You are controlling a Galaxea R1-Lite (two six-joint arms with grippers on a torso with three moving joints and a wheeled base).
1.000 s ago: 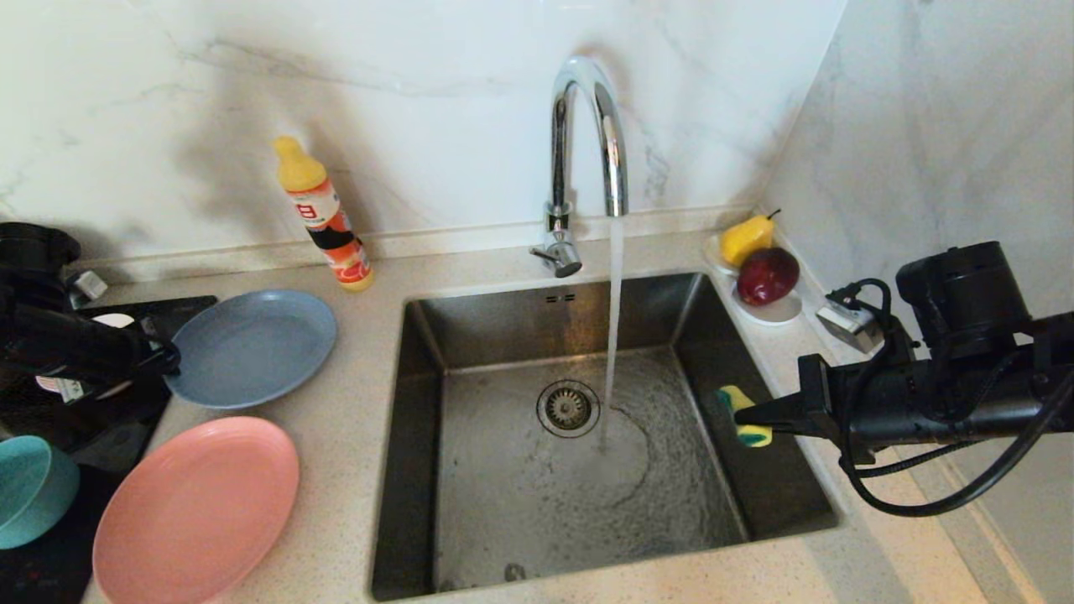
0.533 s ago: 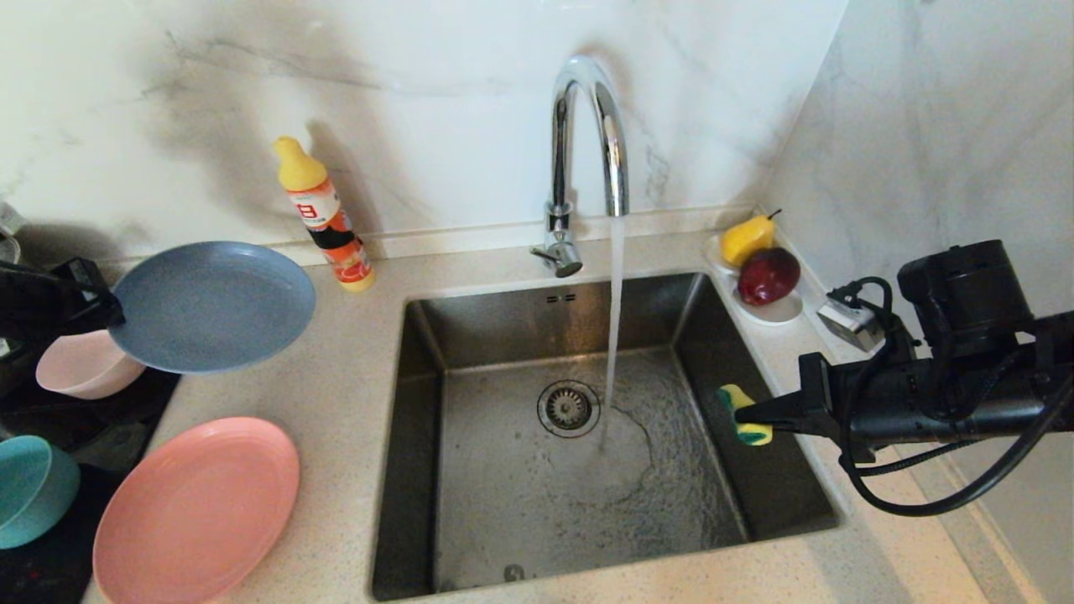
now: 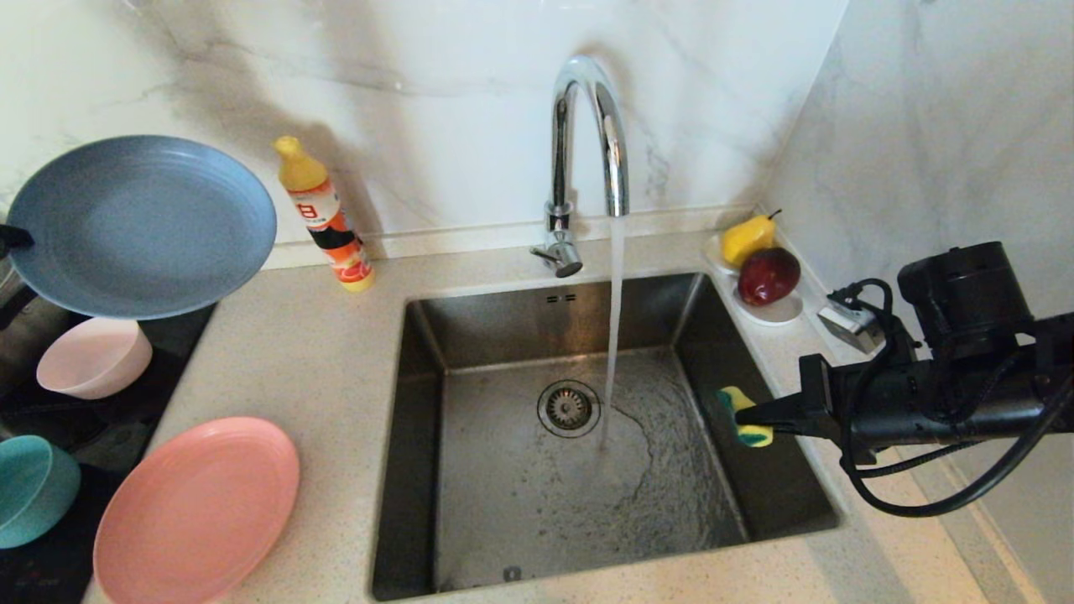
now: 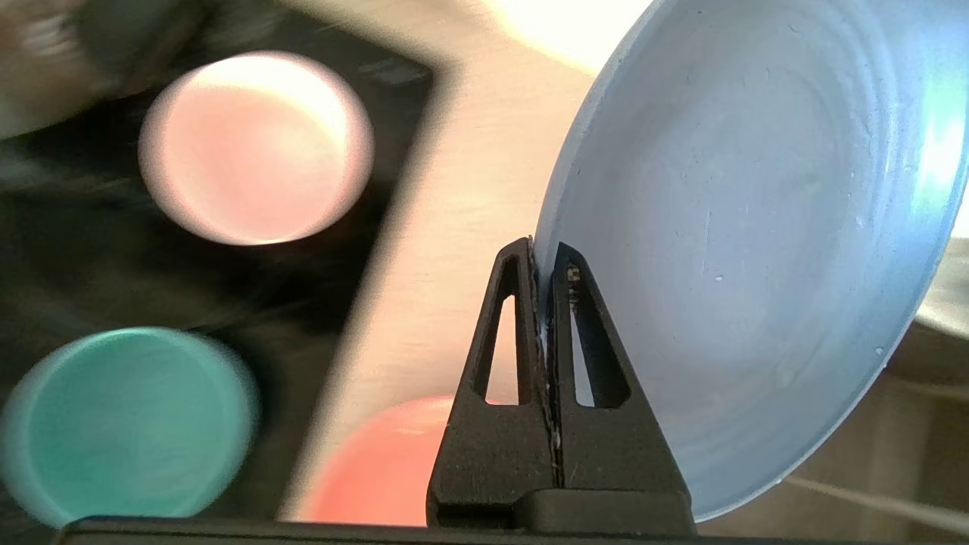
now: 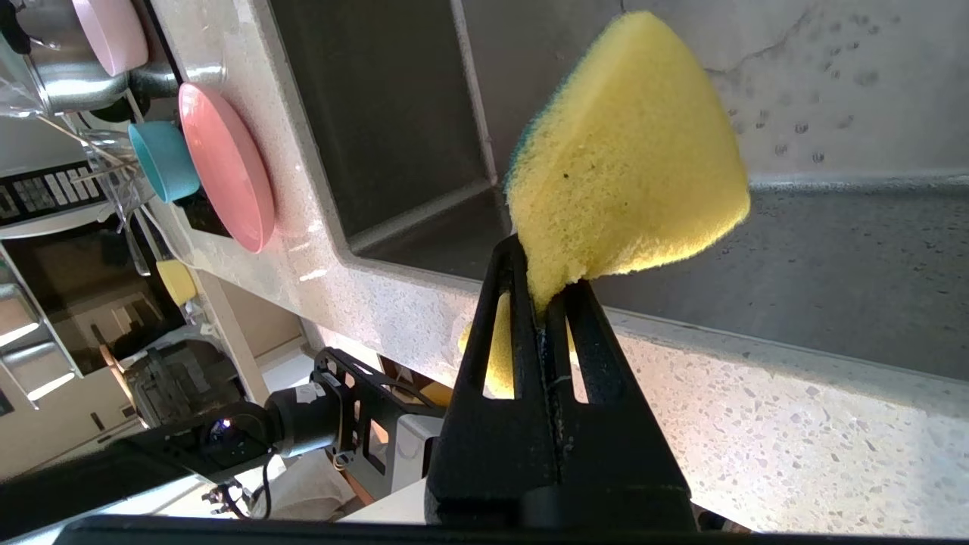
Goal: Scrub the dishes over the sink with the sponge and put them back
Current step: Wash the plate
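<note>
While held clear above the counter's left end, blue-grey plate [image 3: 141,226]: rim pinched between the clenched fingers of the left gripper [image 4: 546,261], its face tilted toward the sink [image 3: 419,470]. Sponge [image 3: 742,417]: squeezed in the right gripper [image 3: 742,413], poised over the sink's right wall. Plate lies well apart from the sponge, to its left; likely next, plate crosses rightward to meet it.
</note>
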